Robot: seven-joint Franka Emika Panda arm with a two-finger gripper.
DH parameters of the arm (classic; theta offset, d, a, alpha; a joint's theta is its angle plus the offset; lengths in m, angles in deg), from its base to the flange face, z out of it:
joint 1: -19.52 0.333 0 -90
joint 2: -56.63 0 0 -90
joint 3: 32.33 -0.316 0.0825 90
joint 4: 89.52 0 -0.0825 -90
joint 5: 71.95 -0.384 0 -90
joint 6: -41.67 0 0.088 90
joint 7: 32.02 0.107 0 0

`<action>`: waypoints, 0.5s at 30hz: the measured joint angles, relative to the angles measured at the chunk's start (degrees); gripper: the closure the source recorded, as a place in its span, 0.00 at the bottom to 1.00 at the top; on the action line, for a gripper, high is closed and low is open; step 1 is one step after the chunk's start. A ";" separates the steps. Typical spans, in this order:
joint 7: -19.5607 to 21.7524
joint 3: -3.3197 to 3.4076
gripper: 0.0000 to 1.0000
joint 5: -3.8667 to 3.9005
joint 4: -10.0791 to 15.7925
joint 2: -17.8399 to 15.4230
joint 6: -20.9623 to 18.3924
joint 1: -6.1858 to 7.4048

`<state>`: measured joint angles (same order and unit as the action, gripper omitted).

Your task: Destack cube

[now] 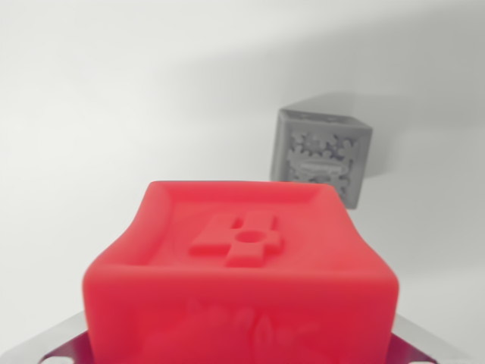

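The red cube fills the lower centre, its recessed top bearing a raised cross-like emblem with a round hole. Metal gripper fingers flank its base, cropped; I cannot tell whether they clamp it. Right, behind, a grey cube sits blurred on the white table.

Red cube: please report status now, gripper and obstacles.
Gripper fingers mostly out of frame, state unclear. Red cube fills the wrist view, close to camera. Grey cube stands apart behind it on the white surface. Nothing between.
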<state>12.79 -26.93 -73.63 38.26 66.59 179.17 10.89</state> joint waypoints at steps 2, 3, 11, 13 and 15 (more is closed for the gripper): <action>-0.06 -0.15 1.00 0.01 0.01 0.10 0.12 0.26; -0.09 -0.23 1.00 0.02 0.02 0.14 0.17 0.38; -0.28 -0.84 1.00 0.10 0.02 0.51 0.56 1.23; -0.33 -1.00 1.00 0.12 0.02 0.63 0.67 1.49; -0.39 -1.16 1.00 0.14 0.02 0.74 0.76 1.73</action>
<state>12.41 -28.09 -73.49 38.27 67.33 179.94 12.62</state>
